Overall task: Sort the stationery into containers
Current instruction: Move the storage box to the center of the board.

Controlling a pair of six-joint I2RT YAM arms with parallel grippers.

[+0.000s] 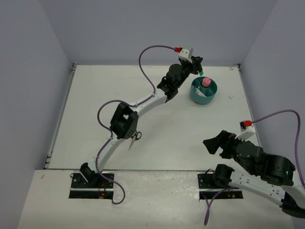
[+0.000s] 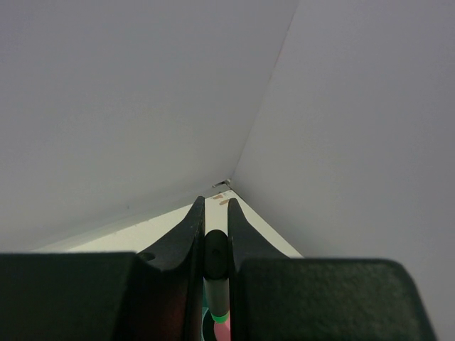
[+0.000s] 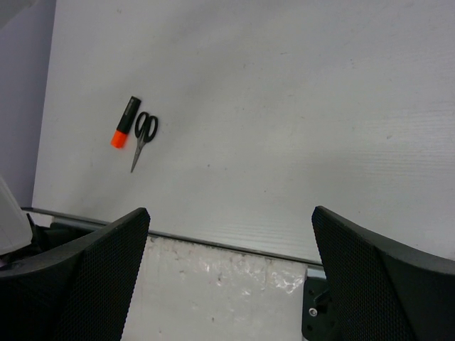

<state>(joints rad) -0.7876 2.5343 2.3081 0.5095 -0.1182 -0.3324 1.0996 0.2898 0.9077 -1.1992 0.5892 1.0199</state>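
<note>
Finds the left gripper (image 1: pixel 197 66) at the upper right of the top view, jaws pinched close on the barrel of the green highlighter (image 2: pixel 216 280); places that highlighter roughly upright, long axis running down out of the jaws, green end lowest; places the teal organizer (image 1: pixel 196 98) just below the gripper in the same view, pink-capped glue stick (image 1: pixel 206 82) standing in its centre cup; reads the green end as just above the organizer's upper rim in the picture, not yet inside; cannot tell which compartment lies beneath; judges the coming move a short descent and release, dependent on the tip clearing rim and glue stick; finds the right gripper (image 1: pixel 213 142) at the lower right, jaws spread wide on nothing, well apart from the organizer; locates orange highlighter (image 3: pixel 124 122) and scissors (image 3: pixel 144 132) side by side at the upper left of the right wrist view, not yet sorted.
</note>
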